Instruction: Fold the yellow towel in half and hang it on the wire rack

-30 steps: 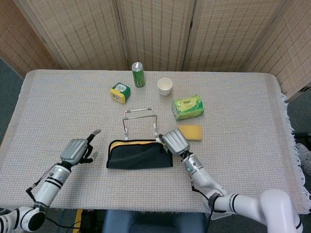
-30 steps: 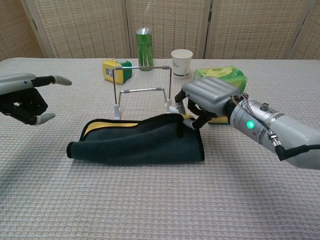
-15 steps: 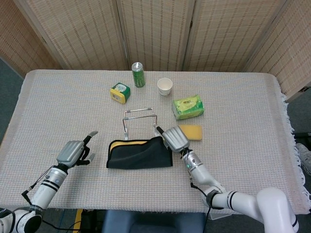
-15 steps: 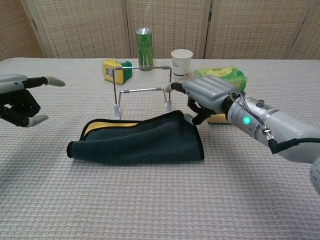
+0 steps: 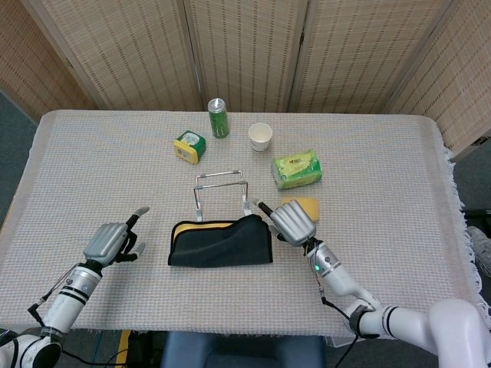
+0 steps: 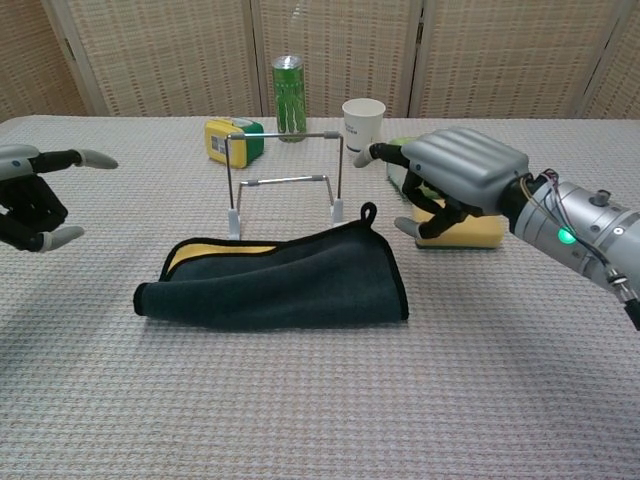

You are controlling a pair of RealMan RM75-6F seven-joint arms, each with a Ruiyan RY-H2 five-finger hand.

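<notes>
Table [image 5: 399, 253] covered in a beige woven cloth carries everything here. The yellow towel with a dark green outer face [image 5: 221, 241] [image 6: 280, 285] lies folded in half near the front edge, around the middle of the table's width, its yellow lining showing along the back left of the fold and a small loop standing up at its back right corner. The silver wire rack [image 5: 222, 192] [image 6: 286, 180] stands just behind the towel, bare. The robot's right hand [image 5: 293, 221] [image 6: 462, 180] hovers just right of the towel's back right corner, holding nothing, one finger stretched toward the rack and the others curled loosely. The left hand [image 5: 111, 240] [image 6: 30, 195] hangs well to the left of the towel, likewise holding nothing, fingers apart. A green packet of tissues [image 5: 297, 169] sits behind the right hand, with a yellow sponge [image 5: 305, 205] partly under that hand. Toward the back edge stand a green drinks can [image 5: 218, 117], a white paper cup [image 5: 261, 136] and a small yellow-and-green box [image 5: 189, 146].
</notes>
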